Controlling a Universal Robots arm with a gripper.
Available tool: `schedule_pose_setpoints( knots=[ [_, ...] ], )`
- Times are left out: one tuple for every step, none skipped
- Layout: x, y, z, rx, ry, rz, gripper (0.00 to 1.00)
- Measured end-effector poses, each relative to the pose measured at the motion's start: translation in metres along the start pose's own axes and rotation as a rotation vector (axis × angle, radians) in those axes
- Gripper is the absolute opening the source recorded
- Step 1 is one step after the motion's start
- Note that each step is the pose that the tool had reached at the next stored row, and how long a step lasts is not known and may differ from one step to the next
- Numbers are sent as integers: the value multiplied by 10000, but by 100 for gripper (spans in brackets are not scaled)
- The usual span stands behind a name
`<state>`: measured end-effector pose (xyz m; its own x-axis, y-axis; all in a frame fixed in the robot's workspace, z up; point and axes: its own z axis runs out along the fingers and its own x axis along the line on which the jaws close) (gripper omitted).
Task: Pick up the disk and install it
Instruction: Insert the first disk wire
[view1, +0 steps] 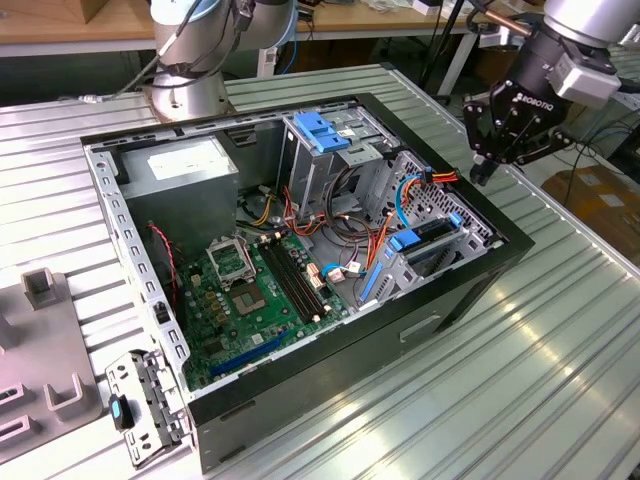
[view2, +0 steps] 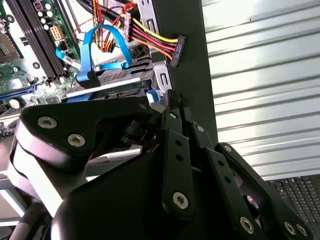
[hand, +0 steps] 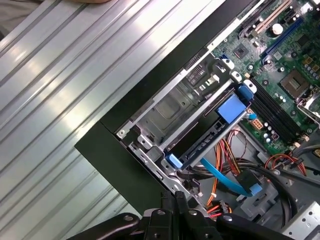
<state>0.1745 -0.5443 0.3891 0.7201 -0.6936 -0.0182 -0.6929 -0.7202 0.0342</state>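
Note:
The disk (view1: 432, 232) lies in the drive cage at the corner of the open computer case (view1: 470, 290) on the exterior view's right, with blue rails on its edges. In both wrist views it sits in the metal bay: a dark edge with blue ends (hand: 200, 145) and a grey top under a blue cable (view2: 135, 75). My black gripper (view1: 483, 172) hangs above and just outside that corner of the case. Its fingers are shut together with nothing between them (view2: 176, 102) (hand: 176, 196), a short way from the disk's near end.
Inside the case are the green motherboard (view1: 255, 280), a grey power-supply box (view1: 180, 165) and an upright cage with a blue latch (view1: 325, 130). Loose power wires (view2: 165, 42) and a blue data cable (view2: 105, 35) hang by the disk. A metal bracket (view1: 145, 405) lies on the ribbed table (view1: 520, 400).

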Motion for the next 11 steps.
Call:
schedule_pose_setpoints(
  knots=[
    [-24,-26,5,1,5,-45,18],
    [-50,-53,11,1,6,-78,19],
    [-68,-73,15,1,7,-105,19],
    [-86,-95,20,1,10,-140,25],
    [-97,-110,26,3,15,-169,25],
    [-116,-137,38,11,26,-221,25],
    [-133,-158,49,18,35,-250,25],
    [-142,-169,55,22,41,-271,25],
    [-149,-180,71,39,58,-302,25],
    [-150,-184,75,50,132,-306,25],
    [-151,-185,76,53,192,-305,25]
  ],
)
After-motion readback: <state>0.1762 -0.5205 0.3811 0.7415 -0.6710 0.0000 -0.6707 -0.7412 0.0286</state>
